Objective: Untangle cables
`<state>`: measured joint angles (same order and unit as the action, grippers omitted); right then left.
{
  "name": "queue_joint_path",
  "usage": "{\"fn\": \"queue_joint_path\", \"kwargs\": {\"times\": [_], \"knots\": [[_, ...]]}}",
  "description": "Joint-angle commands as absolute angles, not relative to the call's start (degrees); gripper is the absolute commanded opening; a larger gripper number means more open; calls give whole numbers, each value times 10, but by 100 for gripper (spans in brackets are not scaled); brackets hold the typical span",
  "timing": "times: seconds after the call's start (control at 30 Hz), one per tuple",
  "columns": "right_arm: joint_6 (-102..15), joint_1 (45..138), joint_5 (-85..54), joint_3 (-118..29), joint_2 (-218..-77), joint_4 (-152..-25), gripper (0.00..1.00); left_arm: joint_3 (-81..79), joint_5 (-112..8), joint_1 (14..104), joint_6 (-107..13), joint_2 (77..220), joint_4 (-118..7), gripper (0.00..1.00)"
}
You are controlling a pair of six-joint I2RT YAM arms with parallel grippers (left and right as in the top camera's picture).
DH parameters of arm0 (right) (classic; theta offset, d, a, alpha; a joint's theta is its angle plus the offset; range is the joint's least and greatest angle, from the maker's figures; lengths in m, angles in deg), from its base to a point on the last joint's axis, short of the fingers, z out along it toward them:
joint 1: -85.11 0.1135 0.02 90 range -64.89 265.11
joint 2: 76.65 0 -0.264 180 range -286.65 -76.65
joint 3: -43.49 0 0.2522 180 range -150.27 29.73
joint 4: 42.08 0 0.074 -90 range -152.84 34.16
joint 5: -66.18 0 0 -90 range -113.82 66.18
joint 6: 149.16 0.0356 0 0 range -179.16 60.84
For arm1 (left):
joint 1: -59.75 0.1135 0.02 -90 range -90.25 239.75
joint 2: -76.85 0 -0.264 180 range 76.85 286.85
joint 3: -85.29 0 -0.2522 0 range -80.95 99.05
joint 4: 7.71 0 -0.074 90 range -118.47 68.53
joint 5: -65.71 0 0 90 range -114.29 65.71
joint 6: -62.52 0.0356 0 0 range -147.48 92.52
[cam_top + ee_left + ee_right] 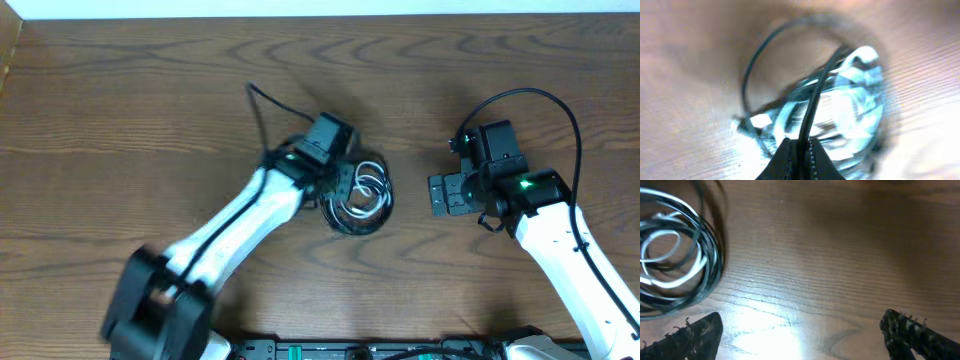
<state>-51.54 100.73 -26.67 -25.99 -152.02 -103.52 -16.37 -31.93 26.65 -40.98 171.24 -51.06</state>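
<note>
A tangled bundle of thin black and white cables (362, 196) lies coiled at the table's centre. My left gripper (338, 186) is over the bundle's left side. In the left wrist view its jaws (801, 150) are shut on a black cable (812, 107) that runs up over the blurred coil. My right gripper (445, 194) is open and empty, right of the bundle and apart from it. In the right wrist view the coil (675, 255) lies at the upper left, beyond the spread fingers (800, 335).
The wooden table (150, 110) spreads all round the bundle. The left arm's own black cable loops up and left from the left gripper. The right arm's black cable (560, 110) loops above its wrist. A dark rail (350, 350) runs along the front edge.
</note>
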Motion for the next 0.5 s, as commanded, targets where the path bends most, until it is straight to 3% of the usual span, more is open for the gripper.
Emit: {"fn": "queue_joint_path", "kwargs": {"times": [0.0,0.27,0.4,0.47], "knots": [[-508,1009,-270,-270,-1518,-1034,99,-137,-358,278,-428,1608,-504,7],[-508,1009,-262,-270,-1518,-1039,99,-137,-373,298,-458,1550,-522,7],[-506,1009,-262,-270,-1518,-1040,98,-137,-570,299,-442,1550,-458,7],[-463,1006,-267,-270,-1518,-1035,99,-135,-703,299,-451,1549,-355,8]]}}
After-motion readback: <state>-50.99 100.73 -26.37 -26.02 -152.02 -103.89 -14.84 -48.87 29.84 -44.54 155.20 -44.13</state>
